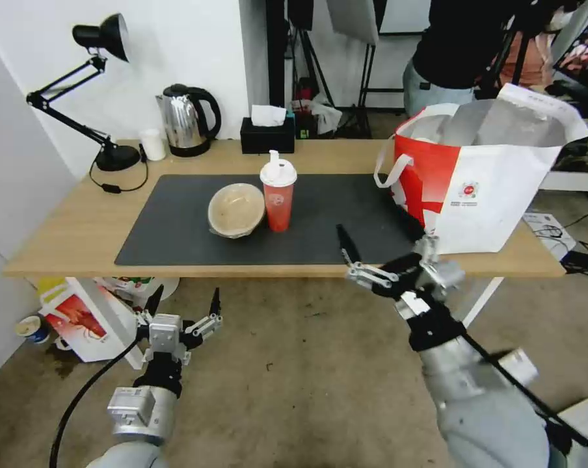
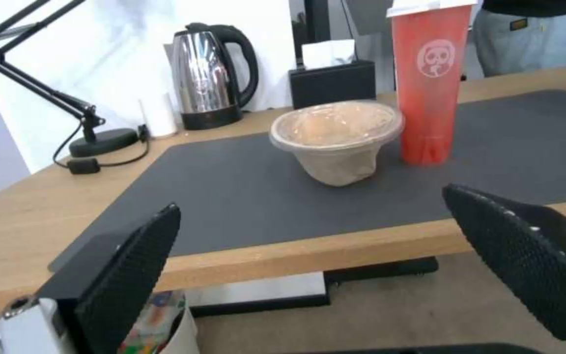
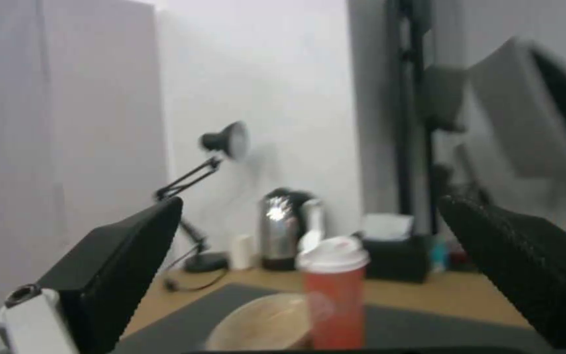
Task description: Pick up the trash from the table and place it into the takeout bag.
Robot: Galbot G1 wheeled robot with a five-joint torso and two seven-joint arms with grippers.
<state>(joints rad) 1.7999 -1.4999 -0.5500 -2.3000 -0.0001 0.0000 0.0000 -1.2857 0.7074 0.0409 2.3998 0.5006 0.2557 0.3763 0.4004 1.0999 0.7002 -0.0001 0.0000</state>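
On the dark mat (image 1: 177, 227) of the light-wood table (image 1: 73, 221) stand two pieces of trash: a beige plastic-wrapped bowl (image 1: 235, 209) (image 2: 337, 140) (image 3: 263, 327) and, touching its right side, a red drink cup (image 1: 278, 195) (image 2: 429, 83) (image 3: 333, 295) with a white spouted lid. The takeout bag (image 1: 482, 182), white with a red side and foil lining, stands open at the table's right end. My left gripper (image 1: 183, 305) (image 2: 310, 199) is held open in front of the table's front edge, facing the bowl. Just off the front edge, left of the bag, my right gripper (image 1: 365, 260) (image 3: 312, 206) is open and empty.
Along the back edge stand a black desk lamp (image 1: 105, 156), a small white cup (image 1: 153, 144), a steel kettle (image 1: 187, 120) and a black tissue box (image 1: 267, 133). A red-and-white printed bag (image 1: 79, 318) sits on the floor under the table's left end. A person stands behind the takeout bag.
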